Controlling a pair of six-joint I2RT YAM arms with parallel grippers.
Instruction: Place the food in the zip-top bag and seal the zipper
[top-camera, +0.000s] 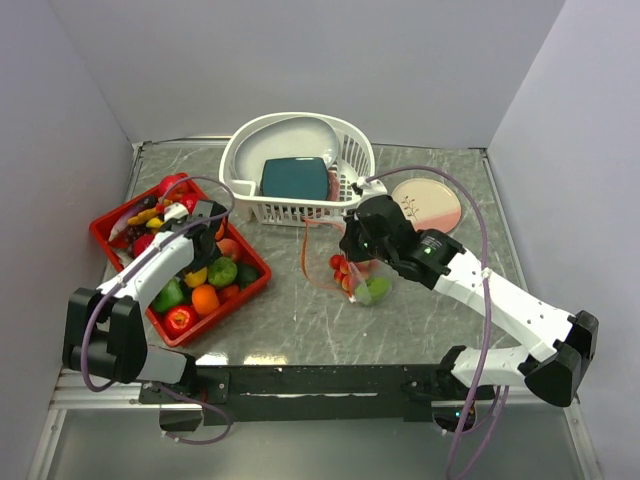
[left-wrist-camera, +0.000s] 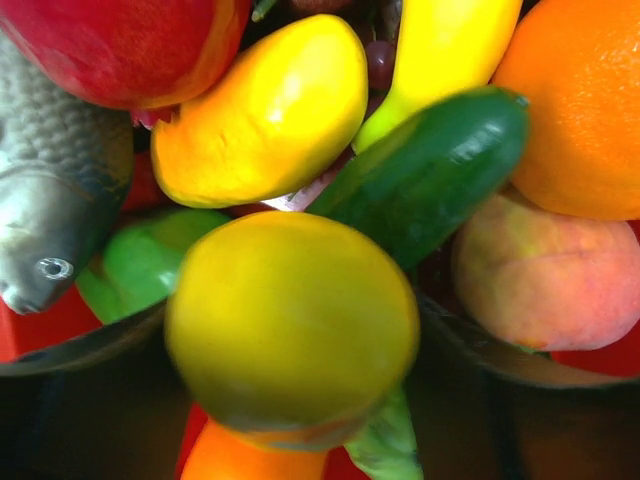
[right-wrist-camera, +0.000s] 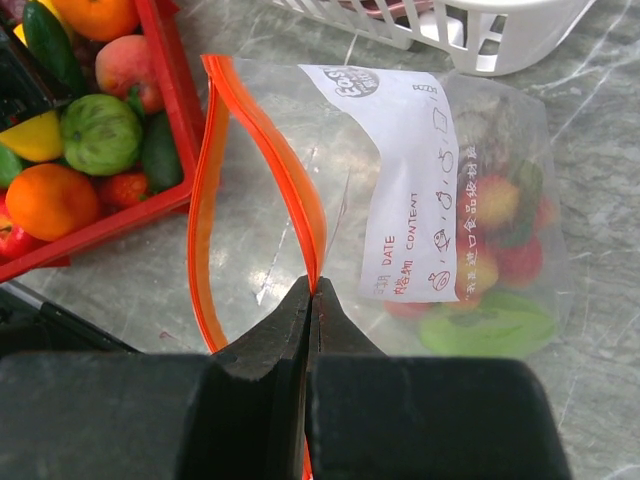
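Observation:
The clear zip-top bag (right-wrist-camera: 400, 200) lies on the table with its mouth open and several toy foods (right-wrist-camera: 490, 290) inside. It also shows in the top view (top-camera: 365, 282). My right gripper (right-wrist-camera: 312, 290) is shut on one lip of the orange-red zipper (right-wrist-camera: 265, 150) and holds it up; it sits above the bag in the top view (top-camera: 355, 242). My left gripper (top-camera: 208, 228) is down in the red tray (top-camera: 215, 322). In its wrist view a yellow lemon (left-wrist-camera: 290, 320) sits between the closing fingers, above a cucumber (left-wrist-camera: 430, 170), an orange (left-wrist-camera: 580, 110) and a peach (left-wrist-camera: 540, 280).
A white slotted basket (top-camera: 240, 150) holding a teal slab (top-camera: 295, 178) stands at the back, close behind the bag. A pink plate (top-camera: 428, 205) lies at the back right. A grey toy fish (left-wrist-camera: 50, 220) lies among the tray's food. The table's front edge is near the arm bases.

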